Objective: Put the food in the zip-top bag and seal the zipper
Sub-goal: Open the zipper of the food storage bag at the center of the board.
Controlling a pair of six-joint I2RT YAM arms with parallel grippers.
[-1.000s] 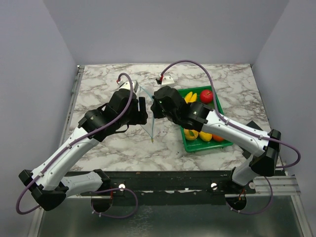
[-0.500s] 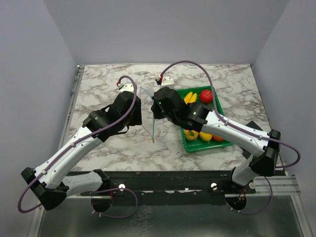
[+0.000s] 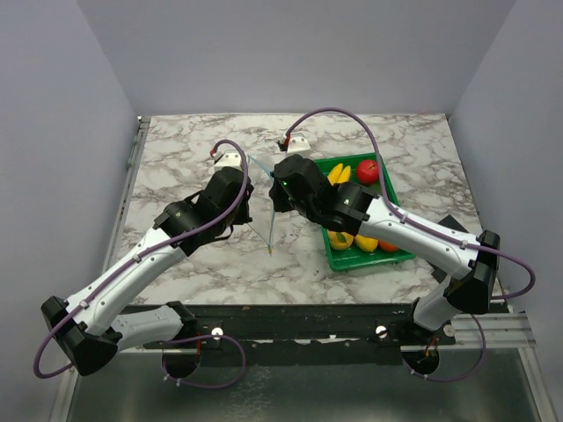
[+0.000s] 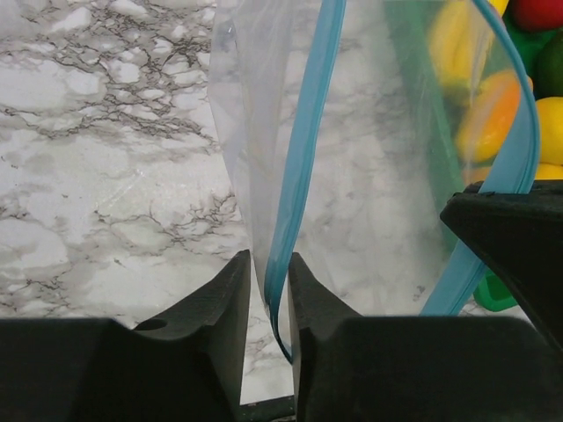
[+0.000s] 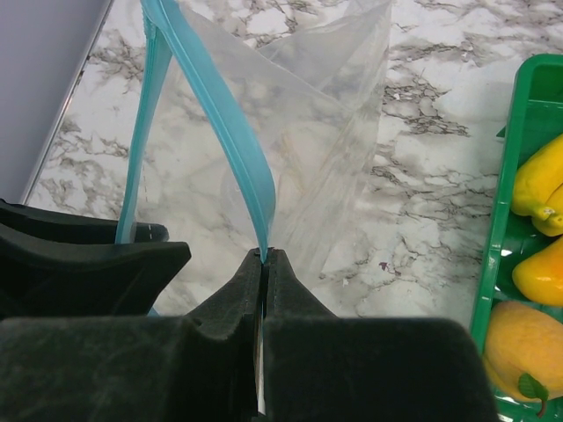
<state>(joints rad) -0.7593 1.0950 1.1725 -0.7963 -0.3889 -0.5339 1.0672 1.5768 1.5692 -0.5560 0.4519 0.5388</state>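
The zip-top bag [image 3: 266, 218] hangs in the air between both grippers, its mouth spread. My right gripper [image 5: 265, 252] is shut on one lip of the light blue zipper [image 5: 224, 114]. My left gripper [image 4: 269, 257] has the other zipper [image 4: 303, 167] lip between its fingers; the jaws stand narrowly apart, with marble showing in the gap. The bag is empty. The food lies in the green tray [image 3: 352, 261]: a red fruit [image 3: 368, 170], yellow pieces [image 3: 341, 239] and an orange one [image 3: 388, 246]. Yellow and orange fruit [image 4: 488, 114] show through the clear plastic.
The green tray [image 5: 497, 237] sits right of the bag under my right arm, with yellow fruit [image 5: 541, 185] in its near compartments. White marble tabletop [image 3: 185, 149] stretches left and behind. Grey walls close the back and sides.
My left gripper has come in around the bag's left zipper lip and its jaws have narrowed a lot. The right gripper stays shut on its lip; the bag's lower corner shifted slightly.
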